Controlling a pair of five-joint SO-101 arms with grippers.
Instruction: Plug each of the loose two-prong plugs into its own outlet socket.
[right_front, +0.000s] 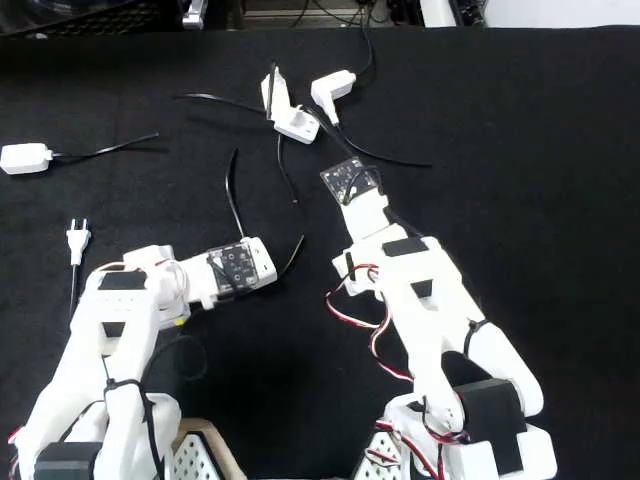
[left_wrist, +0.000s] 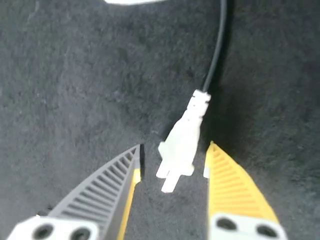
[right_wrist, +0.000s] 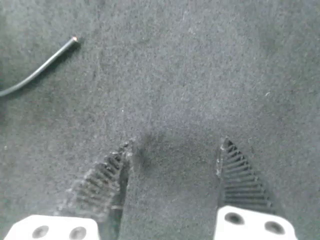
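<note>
A white two-prong plug (left_wrist: 186, 131) on a black cable (left_wrist: 216, 50) lies on the black mat, prongs toward the wrist. My left gripper (left_wrist: 175, 146) is open around it, a grey finger (left_wrist: 107, 187) on one side and a yellow one (left_wrist: 232, 185) on the other, neither touching. In the high view the left gripper (right_front: 262, 262) sits low at centre left. My right gripper (right_wrist: 176, 144) is open over bare mat, near a cut cable end (right_wrist: 74, 39); in the high view it (right_front: 348, 180) is just below the white sockets (right_front: 296, 125). Another loose plug (right_front: 77, 238) lies far left.
A white socket block (right_front: 25, 157) with a black lead rests at the left edge. A second white socket (right_front: 333, 88) lies at the back centre amid several loose black cables (right_front: 232, 190). The far right of the mat (right_front: 540, 180) is bare.
</note>
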